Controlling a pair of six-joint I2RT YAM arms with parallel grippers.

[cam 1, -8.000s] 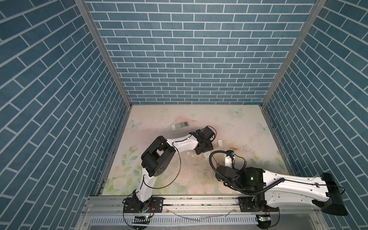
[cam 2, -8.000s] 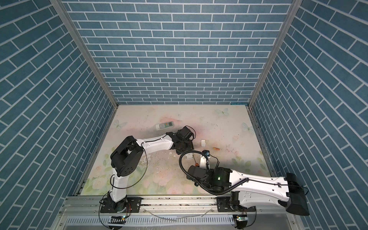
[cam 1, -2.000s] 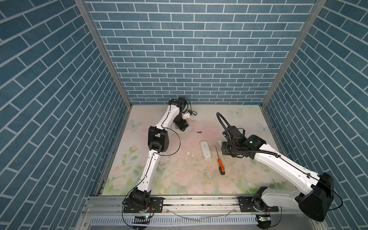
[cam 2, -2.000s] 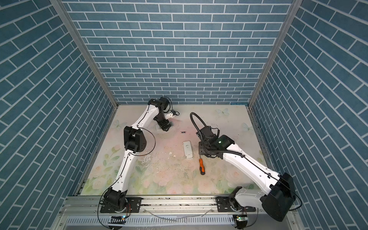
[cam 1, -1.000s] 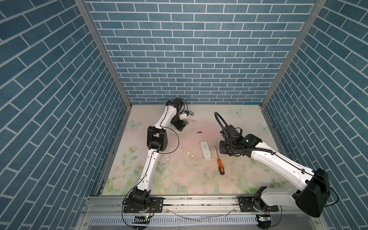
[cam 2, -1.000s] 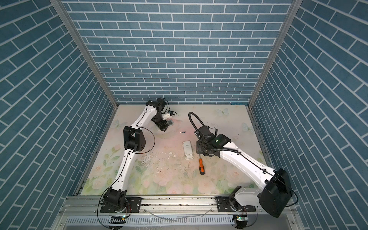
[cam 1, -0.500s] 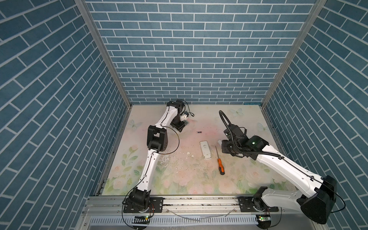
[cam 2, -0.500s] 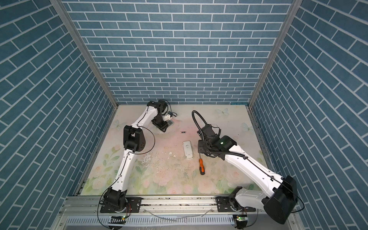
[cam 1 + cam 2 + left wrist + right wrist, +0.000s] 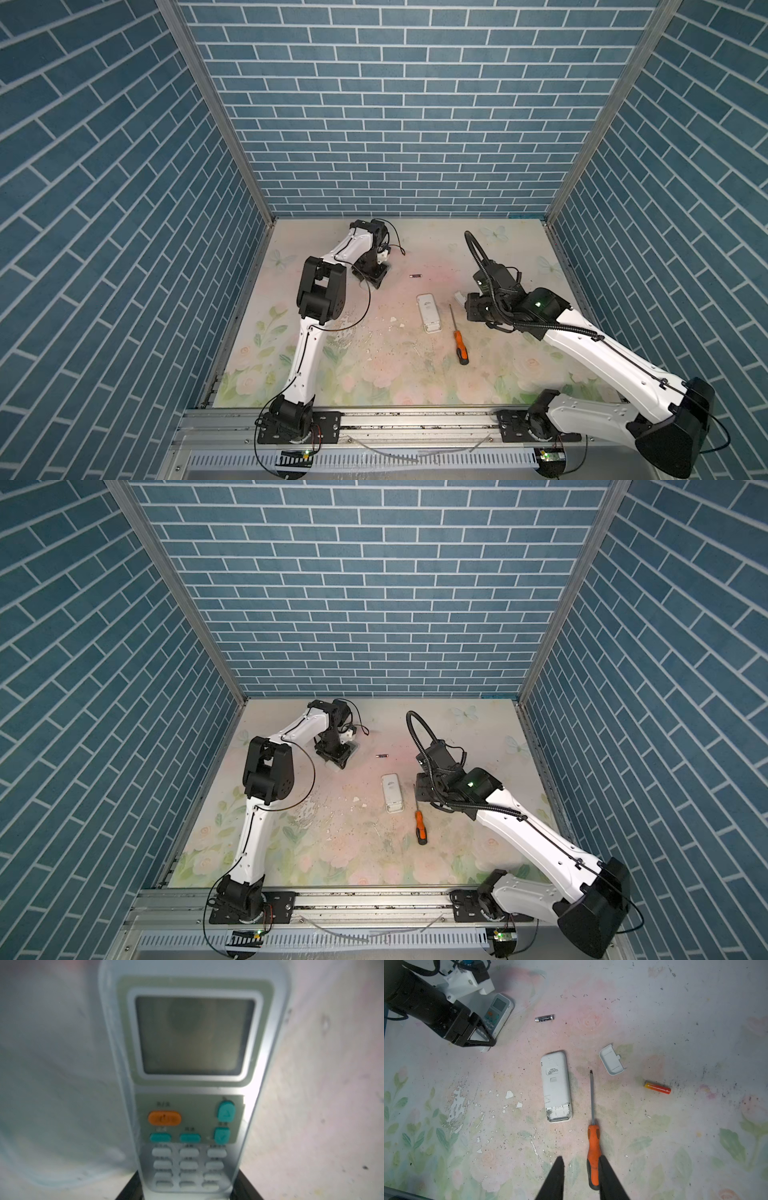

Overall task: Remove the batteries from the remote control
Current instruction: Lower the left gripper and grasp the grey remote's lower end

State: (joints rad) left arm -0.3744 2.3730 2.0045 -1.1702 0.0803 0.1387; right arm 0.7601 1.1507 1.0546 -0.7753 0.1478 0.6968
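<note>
Orange-gold battery (image 9: pixel 657 1087) only in right wrist view, near white cover (image 9: pixel 612 1062)

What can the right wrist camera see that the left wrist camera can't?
Only the right wrist view shows the face-down white remote with its battery bay open, the orange screwdriver, a loose cover, a black battery, an orange battery and the open right gripper. Only the left wrist view shows the small print above the buttons of the screen remote, too blurred to read. Both show the screen remote, the left gripper shut on its lower end, and the flowered table.
</note>
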